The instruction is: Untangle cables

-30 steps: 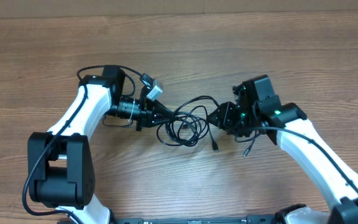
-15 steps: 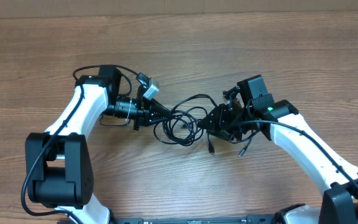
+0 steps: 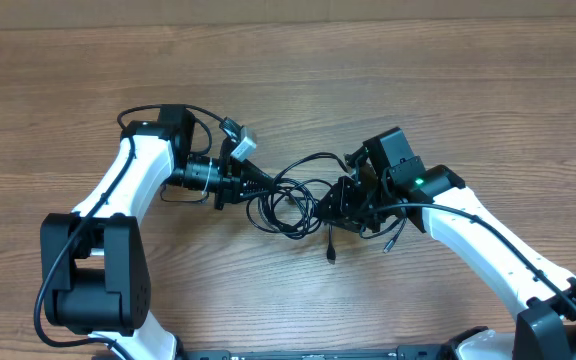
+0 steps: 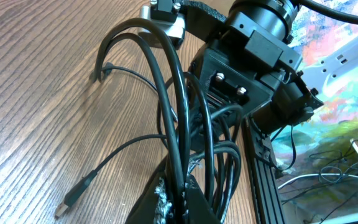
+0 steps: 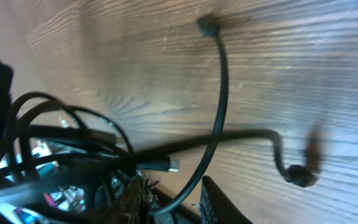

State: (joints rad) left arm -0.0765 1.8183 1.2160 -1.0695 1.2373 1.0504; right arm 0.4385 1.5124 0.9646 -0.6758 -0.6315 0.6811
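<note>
The cables (image 3: 293,195) are thin black cords looped in a tangle at the table's middle, between both grippers. My left gripper (image 3: 259,183) is shut on several strands at the tangle's left side; in the left wrist view its fingertips (image 4: 174,198) pinch the cords, and the cable loops (image 4: 166,93) arch away from them. My right gripper (image 3: 334,206) sits at the tangle's right edge. In the right wrist view the right gripper (image 5: 176,205) is open, with one cord (image 5: 219,112) running loosely between the fingers. Loose plug ends (image 3: 331,257) trail toward the front.
The tabletop (image 3: 448,80) is brown wood. A second loose plug (image 3: 389,246) lies just under the right arm. A small grey connector block (image 3: 244,144) sits above the left gripper. A USB plug (image 4: 73,198) hangs in the air by the left fingers.
My right gripper has moved left into the tangle's right edge and its jaws have narrowed. The dangling plug has shifted left and toward the front. The left arm has barely moved.
</note>
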